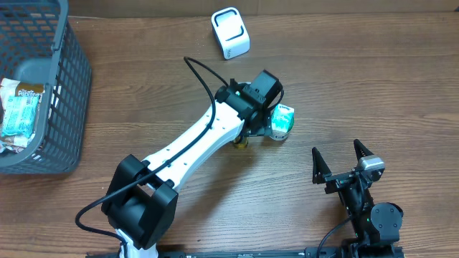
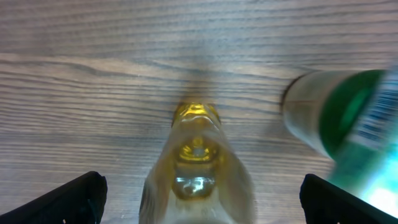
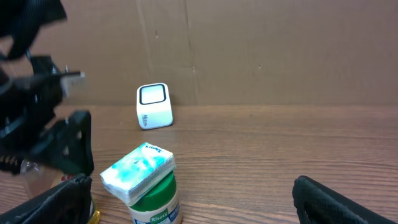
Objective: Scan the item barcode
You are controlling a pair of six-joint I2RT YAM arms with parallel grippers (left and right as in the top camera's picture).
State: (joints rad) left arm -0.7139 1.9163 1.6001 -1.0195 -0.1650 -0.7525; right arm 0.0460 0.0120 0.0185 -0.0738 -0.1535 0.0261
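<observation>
Both sets of jaws gape wide over the wooden tabletop (image 1: 373,72).
A grey basket (image 1: 68,107) sits well away from the left gripper (image 2: 202,179), off to its left. A green-and-white jar (image 1: 280,125) with a blue packet (image 1: 285,113) on top stands just beside those jaws, ahead and left of the right gripper (image 1: 336,147). The white scanner (image 1: 230,33) lies beyond. A small clear bottle (image 2: 198,155), gold at its base, rests between the left jaws, touching neither.

right gripper (image 3: 189,186): jaws wide, fingers at both lower corners, holding nothing | jar (image 3: 155,205): green lid, upright on table (image 3: 280,143), nearer the left finger | packet (image 3: 138,172): teal-white, tilted atop jar | scanner (image 3: 153,106): white, farther back, near cardboard wall (image 3: 261,50) | left arm (image 3: 43,124): black, blurred, left of jar
</observation>
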